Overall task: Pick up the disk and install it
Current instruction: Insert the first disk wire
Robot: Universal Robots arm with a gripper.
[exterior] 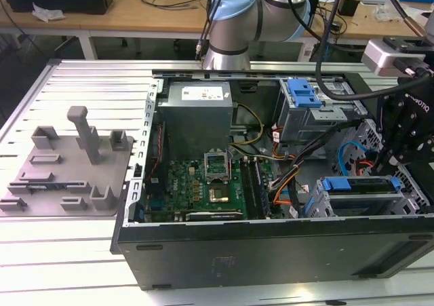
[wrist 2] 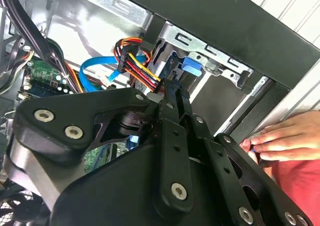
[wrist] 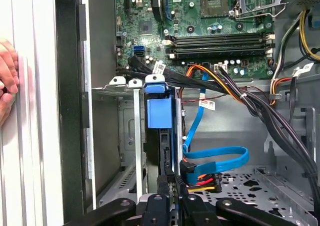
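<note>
The disk stands edge-on in a slot of the metal drive cage, its bright blue carrier facing out. In the exterior view the disk lies in the cage at the case's front, on the exterior view's right. My gripper is nearly shut, its two black fingers slightly apart. Their tips sit right at the disk's near end, and there is most likely something between them. In the second wrist view the gripper reaches toward the blue carrier. My gripper hangs over the cage.
A person's hand rests on the table beside the case wall; the hand is well away from the cage. A blue data cable and power cables lie next to the cage. The motherboard and a grey fixture plate lie further left.
</note>
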